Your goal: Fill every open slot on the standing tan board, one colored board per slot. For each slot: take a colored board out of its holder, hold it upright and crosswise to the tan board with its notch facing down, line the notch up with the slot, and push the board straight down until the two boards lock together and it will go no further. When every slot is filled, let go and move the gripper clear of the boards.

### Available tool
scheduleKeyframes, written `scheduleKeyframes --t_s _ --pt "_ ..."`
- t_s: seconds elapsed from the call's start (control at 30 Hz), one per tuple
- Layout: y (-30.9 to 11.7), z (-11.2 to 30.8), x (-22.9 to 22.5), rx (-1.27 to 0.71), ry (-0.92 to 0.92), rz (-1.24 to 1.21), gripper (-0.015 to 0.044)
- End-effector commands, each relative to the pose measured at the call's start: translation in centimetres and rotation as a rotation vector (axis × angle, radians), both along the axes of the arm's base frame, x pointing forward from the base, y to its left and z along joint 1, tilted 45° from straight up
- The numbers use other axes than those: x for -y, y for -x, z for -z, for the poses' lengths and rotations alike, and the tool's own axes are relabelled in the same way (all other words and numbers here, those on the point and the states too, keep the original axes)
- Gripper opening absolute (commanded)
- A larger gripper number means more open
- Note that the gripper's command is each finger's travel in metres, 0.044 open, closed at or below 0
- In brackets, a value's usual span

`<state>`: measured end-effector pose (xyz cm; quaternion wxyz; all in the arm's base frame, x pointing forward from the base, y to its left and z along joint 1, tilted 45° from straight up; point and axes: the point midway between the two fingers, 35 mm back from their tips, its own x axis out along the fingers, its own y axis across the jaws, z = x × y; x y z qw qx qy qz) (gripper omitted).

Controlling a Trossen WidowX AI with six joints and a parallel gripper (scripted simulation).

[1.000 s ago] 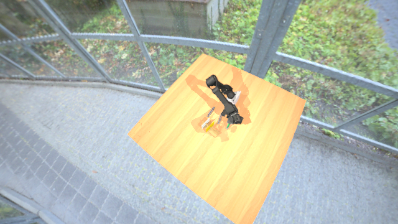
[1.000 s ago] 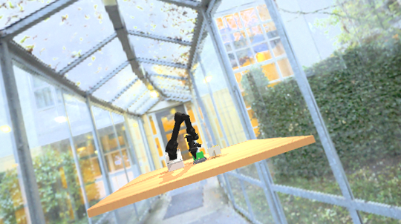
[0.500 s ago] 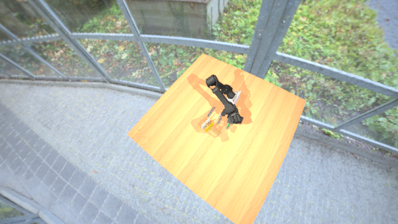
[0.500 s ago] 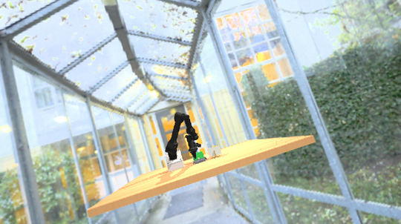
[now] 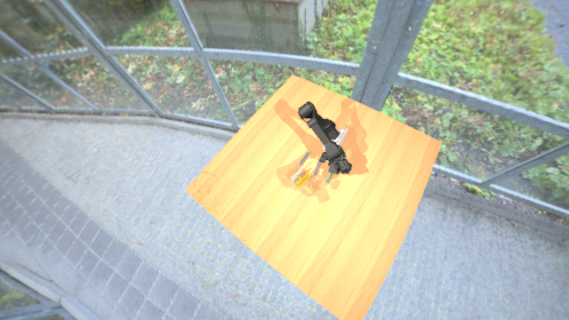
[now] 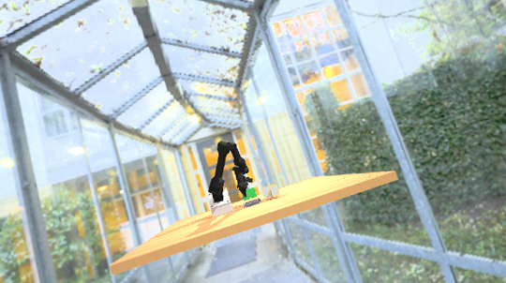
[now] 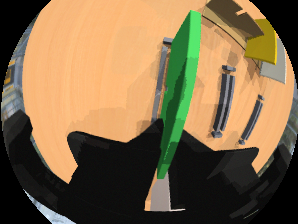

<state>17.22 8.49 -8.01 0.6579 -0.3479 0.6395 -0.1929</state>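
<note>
A thin rectangular green board (image 5: pixel 330 177) (image 6: pixel 251 193) (image 7: pixel 181 90) stands upright along a slim dark-grey holder (image 7: pixel 160 82), its near end between the gripper's fingers. Two further slim dark-grey holders (image 5: pixel 317 168) (image 7: pixel 224 102) and (image 5: pixel 304 158) (image 7: pixel 252 120) lie on the table beside it, roughly side by side, neither bearing a board. Near them stands a flat tan board (image 7: pixel 232 19), upright, with one open slot visible in its edge. A yellow board (image 5: pixel 303 179) (image 7: pixel 262 42) and a pale grey-white board (image 5: pixel 297 174) (image 7: pixel 274 70) stand crosswise to it, next to each other.
</note>
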Motion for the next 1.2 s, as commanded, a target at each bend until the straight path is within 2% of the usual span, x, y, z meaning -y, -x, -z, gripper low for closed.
scheduleKeyframes --t_s 0.0,0.9,1.17 --pt "0.0 -0.7 -0.9 0.006 -0.011 0.002 0.0000" --pt "0.6 -4.6 -4.8 0.005 -0.013 0.002 0.0000" --pt "-0.8 -5.0 -5.0 0.021 -0.023 0.020 0.0000"
